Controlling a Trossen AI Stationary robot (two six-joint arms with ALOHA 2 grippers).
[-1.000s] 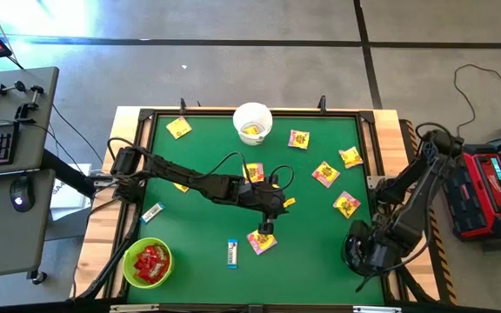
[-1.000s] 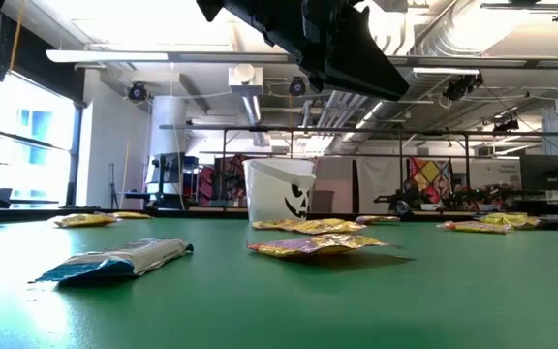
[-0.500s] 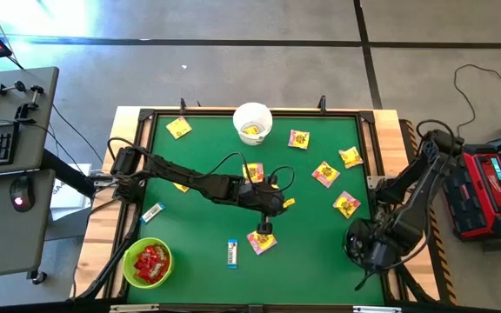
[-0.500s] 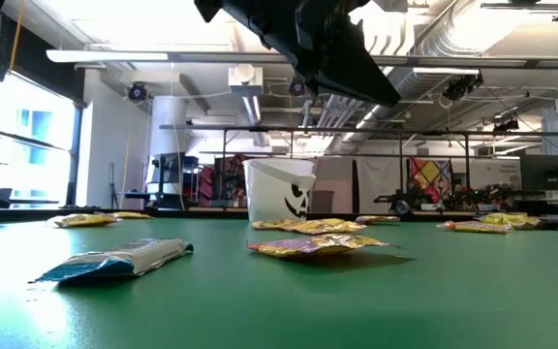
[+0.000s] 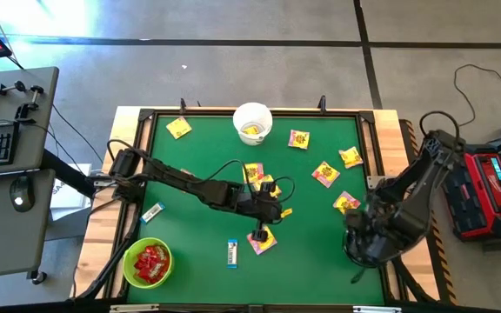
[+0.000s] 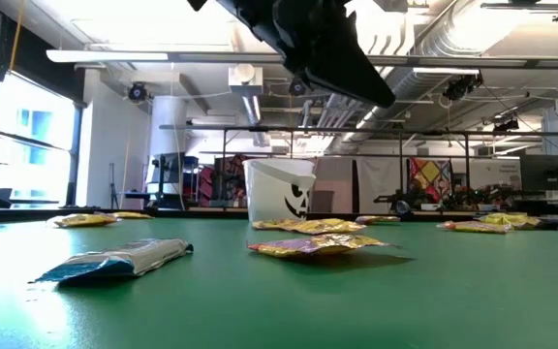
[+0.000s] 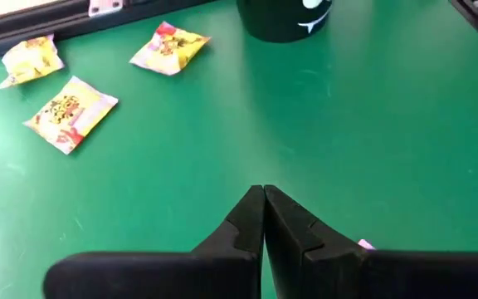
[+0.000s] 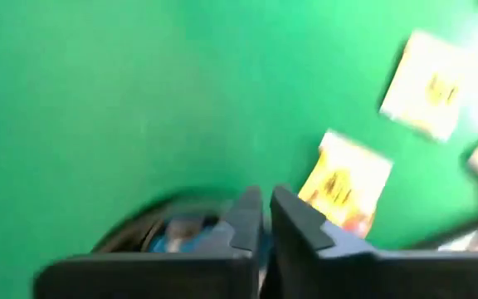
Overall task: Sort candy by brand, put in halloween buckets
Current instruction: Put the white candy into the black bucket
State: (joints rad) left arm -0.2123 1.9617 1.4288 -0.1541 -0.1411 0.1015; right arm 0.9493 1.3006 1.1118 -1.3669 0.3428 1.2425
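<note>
The left gripper (image 7: 263, 199) is held clenched and empty over the middle of the green table (image 5: 207, 148), well above the yellow packets (image 5: 262, 241). The right gripper (image 8: 261, 208) is poised over the black bucket (image 8: 160, 228) at the table's right front corner, its fingers nearly together with nothing visibly between them. More yellow packets are scattered about, one lies in the white bucket (image 5: 252, 122), red packets fill the green bucket (image 5: 147, 263), and a white-and-blue bar (image 5: 231, 253) lies near the front.

I see a green table (image 5: 320, 243), a white bucket (image 5: 252, 122) far, a lime green bucket (image 5: 147, 263) of red packets near left, and yellow packets (image 5: 325, 173) with pink-red print.
</note>
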